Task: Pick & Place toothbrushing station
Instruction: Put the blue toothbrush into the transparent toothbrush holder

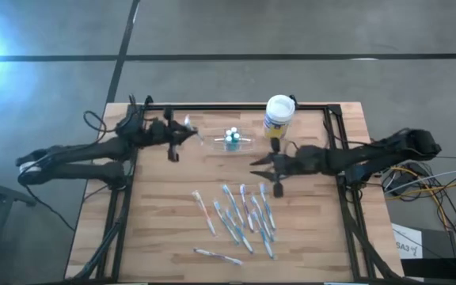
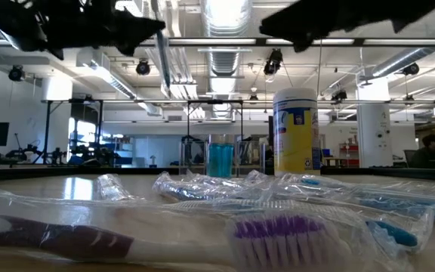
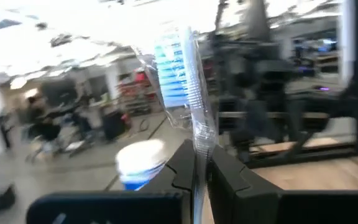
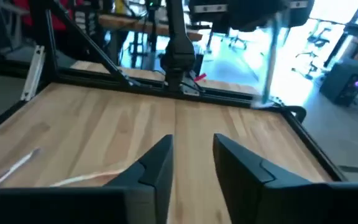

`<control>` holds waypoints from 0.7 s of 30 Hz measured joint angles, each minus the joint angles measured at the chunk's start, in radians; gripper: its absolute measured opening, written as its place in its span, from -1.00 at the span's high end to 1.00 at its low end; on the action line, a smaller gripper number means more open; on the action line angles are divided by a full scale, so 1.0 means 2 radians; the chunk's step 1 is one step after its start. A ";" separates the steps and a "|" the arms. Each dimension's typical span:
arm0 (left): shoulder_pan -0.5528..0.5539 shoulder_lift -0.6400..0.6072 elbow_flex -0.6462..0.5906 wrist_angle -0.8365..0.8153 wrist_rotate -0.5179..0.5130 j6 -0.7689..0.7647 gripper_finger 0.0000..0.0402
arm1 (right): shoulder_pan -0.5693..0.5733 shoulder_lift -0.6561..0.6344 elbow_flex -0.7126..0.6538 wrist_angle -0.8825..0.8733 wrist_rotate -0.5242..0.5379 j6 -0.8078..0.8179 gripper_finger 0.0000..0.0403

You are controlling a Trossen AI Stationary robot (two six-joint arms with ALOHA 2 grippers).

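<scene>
The left claw (image 1: 187, 131) is pinched narrow on a wrapped toothbrush (image 3: 182, 81). In its own wrist view the brush stands up out of the closed fingers, blue bristles at the far end and clear wrapper around them. From above, that claw hangs over the back of the desk (image 1: 165, 237), with the toothbrushing station (image 1: 229, 142) just beside it toward the right arm. The station is a nearly clear little holder with something teal standing inside, and the white-lidded canister (image 1: 279, 115) stands just beyond it.

So the gap that matters is the short sideways one between the held brush and the holder, and the left arm is the one carrying. From above, the holder's long axis seems to run across the desk, roughly in line with the left arm's reach. The brush, by my reading, would have to go in handle down.

The right claw (image 1: 261, 166) hovers near the station on its other side, fingers parted and empty, above the loose pile of wrapped toothbrushes (image 1: 244, 218).
</scene>
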 joint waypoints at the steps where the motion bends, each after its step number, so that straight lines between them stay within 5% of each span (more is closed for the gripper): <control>1: 0.011 0.014 0.000 0.009 0.000 -0.013 0.90 | 0.004 -0.007 -0.023 0.025 0.006 0.006 0.55; 9: 0.054 0.172 0.020 0.134 0.023 -0.060 0.90 | 0.009 -0.027 -0.119 0.094 0.013 0.034 0.93; 13: 0.066 0.255 0.027 0.226 0.000 -0.088 0.90 | 0.008 -0.027 -0.143 0.102 0.015 0.049 0.96; 21: 0.088 0.366 0.060 0.250 -0.013 -0.125 0.90 | 0.008 -0.028 -0.178 0.142 0.015 0.062 0.96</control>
